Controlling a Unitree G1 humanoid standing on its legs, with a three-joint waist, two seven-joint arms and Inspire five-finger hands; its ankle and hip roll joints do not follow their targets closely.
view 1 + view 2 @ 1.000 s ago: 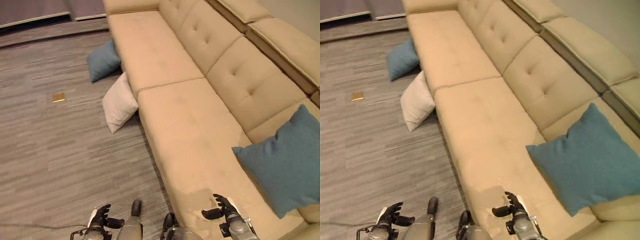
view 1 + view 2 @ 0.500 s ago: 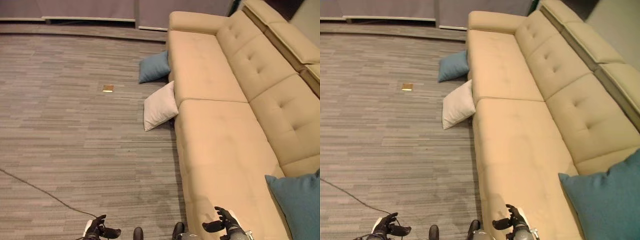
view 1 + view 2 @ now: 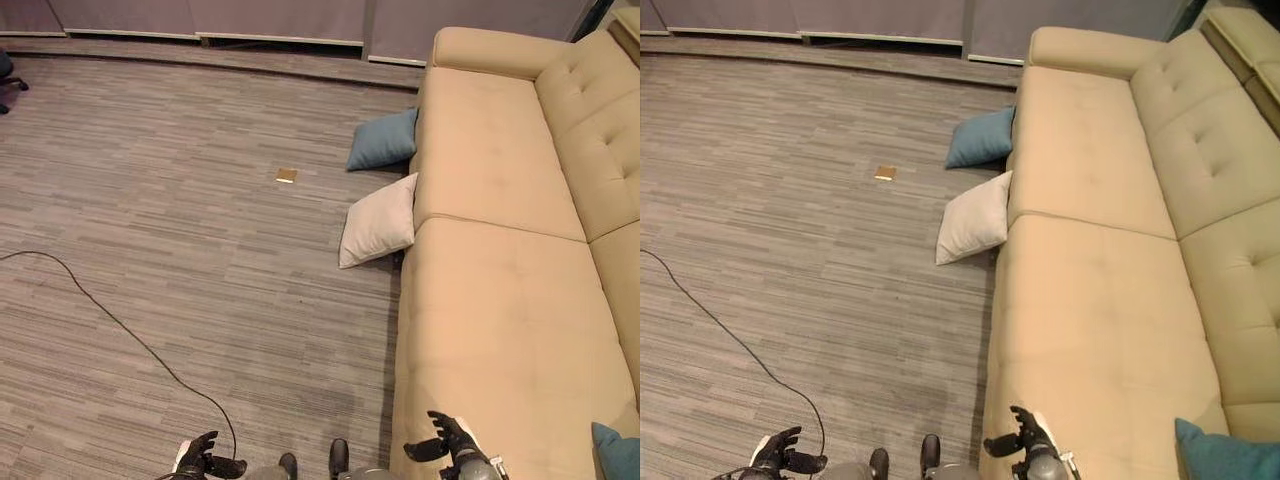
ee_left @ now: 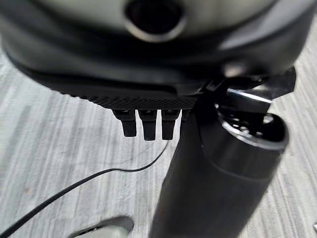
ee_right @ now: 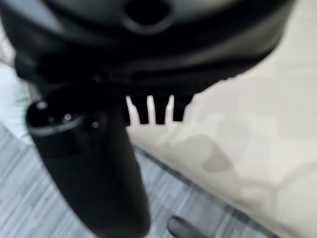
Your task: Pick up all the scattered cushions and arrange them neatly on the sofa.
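A white cushion (image 3: pixel 378 222) leans against the front of the beige sofa (image 3: pixel 500 300) on the floor. A blue cushion (image 3: pixel 384 141) lies on the floor just beyond it, also against the sofa. Another blue cushion (image 3: pixel 1225 453) sits on the sofa seat at the near right. My left hand (image 3: pixel 203 463) hangs low over the carpet, fingers relaxed and holding nothing. My right hand (image 3: pixel 447 448) hovers over the sofa's near seat edge, open and holding nothing. Both hands are far from the floor cushions.
A small tan square (image 3: pixel 287 175) lies on the grey carpet left of the blue cushion. A low dark wall base (image 3: pixel 200 40) runs along the far side. Wide carpet stretches to the left of the sofa.
The camera has swung left: the sofa and cushions shifted right in view and more carpet shows. Both hands keep the same relaxed pose at the bottom.
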